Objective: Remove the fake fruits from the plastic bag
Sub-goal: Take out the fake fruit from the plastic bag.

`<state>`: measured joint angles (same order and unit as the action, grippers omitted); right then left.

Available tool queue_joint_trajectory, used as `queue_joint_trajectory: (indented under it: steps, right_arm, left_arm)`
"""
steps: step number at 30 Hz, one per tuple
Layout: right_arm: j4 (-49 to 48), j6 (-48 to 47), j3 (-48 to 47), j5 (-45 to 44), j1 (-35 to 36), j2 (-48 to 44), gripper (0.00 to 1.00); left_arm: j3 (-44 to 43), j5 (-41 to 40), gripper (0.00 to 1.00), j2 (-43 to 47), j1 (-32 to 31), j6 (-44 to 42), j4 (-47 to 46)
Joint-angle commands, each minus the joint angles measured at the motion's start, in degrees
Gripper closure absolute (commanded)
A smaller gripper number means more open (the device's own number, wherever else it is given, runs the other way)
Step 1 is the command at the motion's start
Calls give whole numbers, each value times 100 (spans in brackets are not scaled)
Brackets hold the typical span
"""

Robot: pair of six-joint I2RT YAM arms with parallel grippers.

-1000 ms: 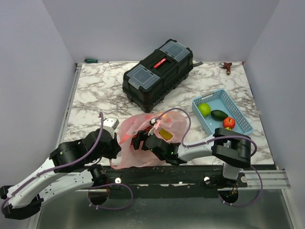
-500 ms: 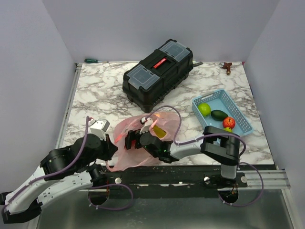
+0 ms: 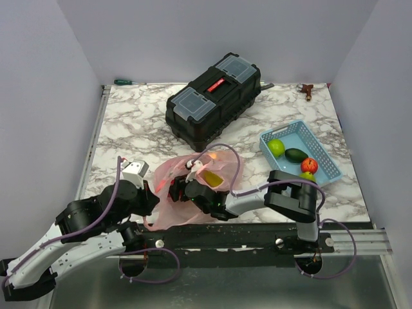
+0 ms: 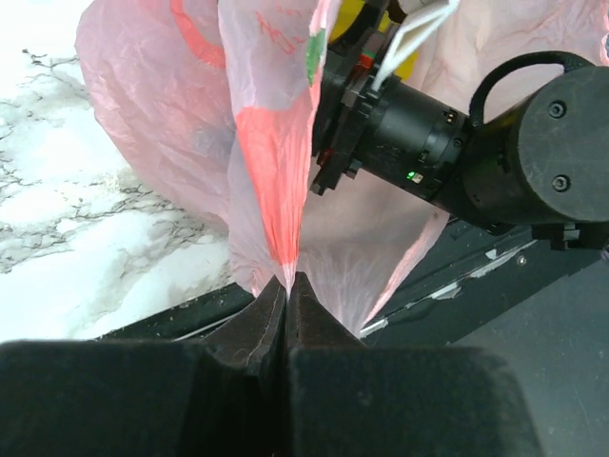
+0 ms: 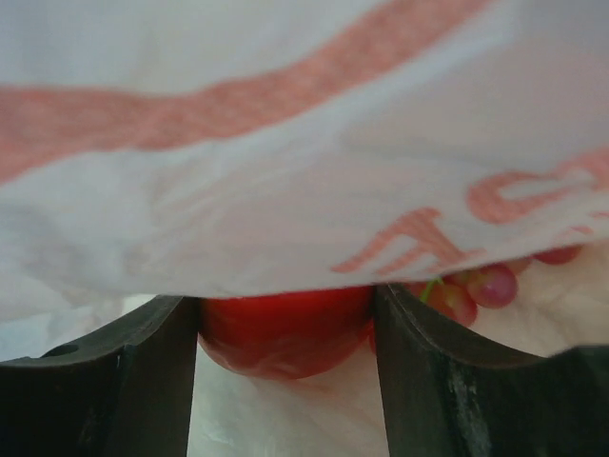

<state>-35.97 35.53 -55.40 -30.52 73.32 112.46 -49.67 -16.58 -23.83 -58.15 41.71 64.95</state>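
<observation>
A marble-patterned table (image 3: pixel 129 122) carries a black toolbox (image 3: pixel 214 100) at its far centre, well apart from the two arms at the near edge. Between those arms, at the table's front, sits the pink plastic bag (image 3: pixel 164 207), crumpled and partly raised on its left side. A light blue basket (image 3: pixel 281 129) lies to the right of the bag, near but not touching it. The left gripper (image 4: pixel 286 281) is clenched tight on a fold of the bag's thin film, the jaws meeting with only plastic between them. The right gripper (image 5: pixel 285 319) reaches inside the bag under a sagging sheet of printed film, its jaws pressed to both sides of a glossy red fruit (image 5: pixel 276 347), which fills the gap between them. Just beside that fruit, on the bag's floor, lie reddish grapes (image 5: pixel 490 284) on a green stem. A yellow fruit (image 3: pixel 212 178) shows through the bag's open mouth from above. In the basket rest a lime-green fruit (image 3: pixel 276 147), a dark green fruit (image 3: pixel 296 155) and a small red apple (image 3: pixel 309 165).
</observation>
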Motion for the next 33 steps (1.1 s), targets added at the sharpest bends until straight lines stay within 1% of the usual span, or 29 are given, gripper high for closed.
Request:
queue_joint_trajectory:
  steps: [1, 5, 11, 13, 15, 19, 23, 28, 33]
  right_arm:
    - [168, -66, 379, -388, -11, -525, 52]
    - [464, 75, 661, -292, -13, -1220, 68]
    - [1171, 372, 932, -65, -15, -2122, 81]
    - [1243, 504, 1045, 104, -16, -2319, 85]
    - [1333, 617, 1110, 272, -11, -2480, 86]
    - [1854, 813, 948, 500, -15, -2712, 87]
    - [2056, 850, 851, 739, -15, -2998, 89]
    - [2677, 792, 202, 1137, -16, -3168, 91]
    - [2678, 961, -36, 1616, -11, -3448, 92]
  left_arm:
    - [80, -183, 100, 113, -12, 65, -22]
    - [67, -204, 100, -86, -12, 86, 7]
    - [41, -306, 100, -328, -12, 181, 108]
    - [44, -345, 100, -357, -12, 219, 125]
    - [45, -389, 100, -342, -12, 257, 140]
    - [45, -402, 100, -313, -12, 278, 155]
    - [56, -401, 100, -180, -12, 273, 124]
    - [58, -434, 100, -57, -12, 296, 115]
    - [59, -416, 100, -109, -12, 288, 115]
